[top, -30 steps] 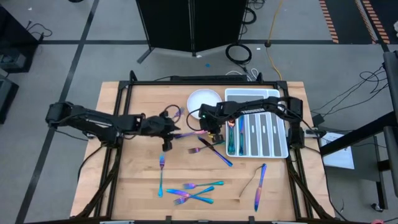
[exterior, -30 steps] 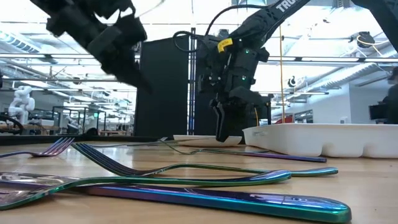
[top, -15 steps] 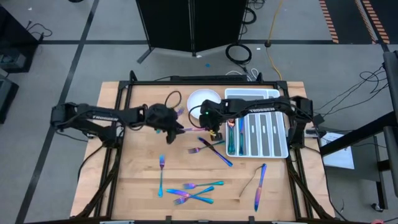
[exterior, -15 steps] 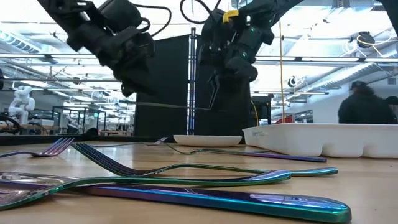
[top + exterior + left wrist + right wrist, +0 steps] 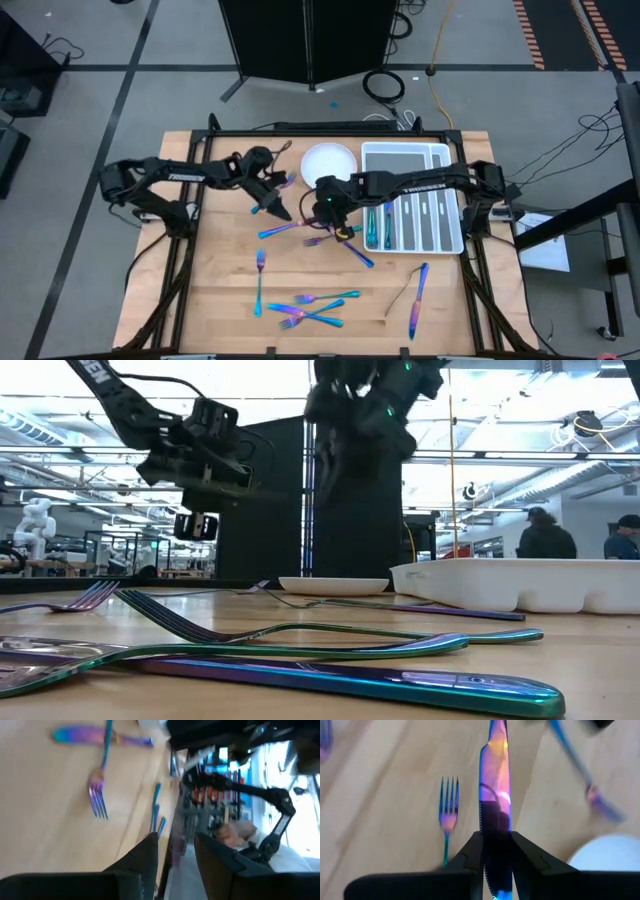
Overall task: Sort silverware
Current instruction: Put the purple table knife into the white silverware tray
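Note:
My right gripper (image 5: 327, 207) hangs over the table's middle, near the white plate (image 5: 328, 160), shut on an iridescent purple-blue knife (image 5: 285, 228) whose free end points toward the near left. My left gripper (image 5: 276, 206) is raised to the left of the plate. It is open, and the left wrist view shows nothing between its fingers (image 5: 175, 865). Other silverware lies flat on the wood: a fork (image 5: 259, 280), a cluster of forks (image 5: 305, 308), a knife (image 5: 417, 300) and crossed pieces (image 5: 345, 245). My right gripper pinches the knife between its two fingers at the serrated stretch of the blade (image 5: 495, 822). The fingers slant down toward the table's left, and the knife runs on ahead of them, along their line. The knife is lifted clear of the table, one flat face toward the wrist camera.
The white compartmented tray (image 5: 448, 238) stands at the right, with several pieces (image 5: 372, 222) in its left slots. In the low view, forks and a knife (image 5: 300, 660) lie close to the near edge. People show in the room beyond the table (image 5: 545, 538).
My left gripper has stayed nearly in place and rolled its wrist. My right gripper has risen and shifted left with the knife. The knife lay level between the two grippers before, and its free end has now swung toward the near left.

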